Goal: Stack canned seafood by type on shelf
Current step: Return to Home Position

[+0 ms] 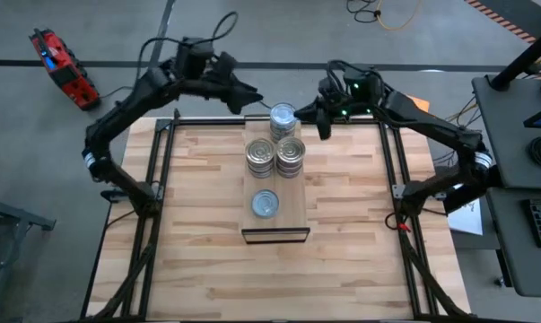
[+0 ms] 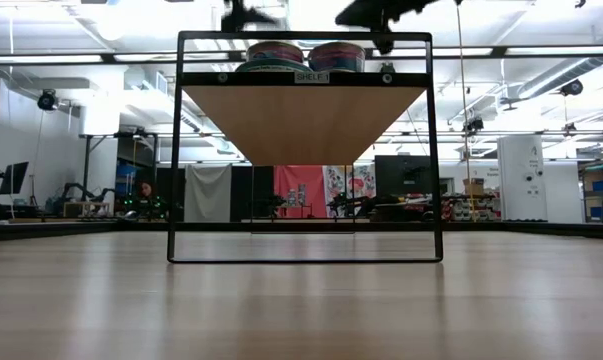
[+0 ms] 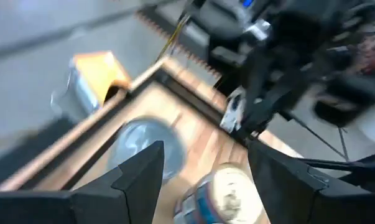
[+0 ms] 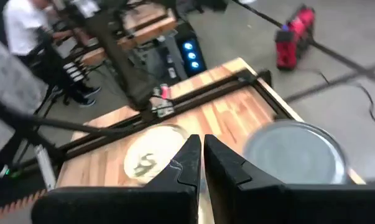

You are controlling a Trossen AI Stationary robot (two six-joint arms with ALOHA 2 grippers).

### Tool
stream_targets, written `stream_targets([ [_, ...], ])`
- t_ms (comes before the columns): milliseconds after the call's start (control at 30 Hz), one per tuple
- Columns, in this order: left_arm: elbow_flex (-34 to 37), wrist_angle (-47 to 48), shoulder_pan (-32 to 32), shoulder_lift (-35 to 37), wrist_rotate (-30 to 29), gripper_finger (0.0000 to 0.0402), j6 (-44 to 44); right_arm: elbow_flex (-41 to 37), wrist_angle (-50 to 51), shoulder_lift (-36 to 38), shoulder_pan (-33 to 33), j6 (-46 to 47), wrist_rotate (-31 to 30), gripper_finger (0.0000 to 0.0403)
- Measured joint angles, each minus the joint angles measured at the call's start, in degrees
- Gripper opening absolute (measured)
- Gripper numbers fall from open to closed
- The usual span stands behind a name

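**A:** Item: canned seafood. Where is it held?

**B:** All of it is on the shelf, in four groups:
- a blue-grey-topped stack at the shelf's far end;
- a silver-topped stack at mid-shelf;
- a gold-topped stack just beside it, touching or nearly so;
- a blue-grey-topped front group nearer the shelf's dark front edge.

Tins per stack cannot be counted from above.

**A:** Anything outstanding?

**B:** No tin shows on the tabletop around the shelf. My judgement is that the stacking is done, or all but done. One note: the two blue-grey groups stand well apart on the shelf, which may or may not pass as sorted by type.

**A:** Grippers?

**B:** The left gripper is above the shelf's far left corner, fingers part open, carrying nothing. The right gripper is just off the shelf's far right side, fingers drawn nearly together with nothing between them. What is left, as I judge it, is for both arms to draw clear of the shelf.
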State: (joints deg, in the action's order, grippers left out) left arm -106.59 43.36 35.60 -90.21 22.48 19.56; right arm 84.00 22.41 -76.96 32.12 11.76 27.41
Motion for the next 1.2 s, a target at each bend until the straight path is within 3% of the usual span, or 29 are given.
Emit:
stream_targets([
  [200,4.03,-6.48,-10.31,8.53,-2.7,0.0217,-7.71,-0.61,-0.3,3.93,-5.13,-5.77,-0.47,0.0011],
  [267,7.23,-10.63,-15.08,11.53,-7.21,0.0217,-8.5,-0.61,-0.2,4.74,-6.14,-4.58,-0.42,0.0011],
  [400,10.76,-14.16,-22.24,15.15,-16.84,0.0217,-8.51,-0.59,0.1,5.6,-6.4,7.37,-0.46,0.0011],
  [600,10.89,-15.86,-28.74,15.21,-16.77,0.0217,-6.48,-0.59,-0.49,5.17,-6.64,25.26,-0.41,0.0011],
  [667,11.15,-16.96,-29.68,14.69,-14.47,0.0217,-9.01,-0.46,-0.44,4.68,-6.63,27.29,0.22,0.0011],
  [767,13.88,-19.7,-30.22,15.5,-8.81,0.0217,-10.0,-1.26,0.92,5.24,-9.57,9.14,0.97,0.0011],
  [867,21.78,-26.47,-30.76,19.71,-4.72,0.0217,-8.7,-3.29,1.95,7.45,-14.26,-4.79,1.32,0.0011],
  [1033,41.09,-45.37,-31.58,33.27,-4.49,0.0217,-8.51,-10.49,0.05,13.45,-18.42,-11.93,0.85,0.0011],
  [1200,56.75,-53.75,-31.37,46.67,-9.2,0.0217,-8.77,-19.98,-4.98,20.8,-18.5,-14.67,-2.64,0.0011],
])
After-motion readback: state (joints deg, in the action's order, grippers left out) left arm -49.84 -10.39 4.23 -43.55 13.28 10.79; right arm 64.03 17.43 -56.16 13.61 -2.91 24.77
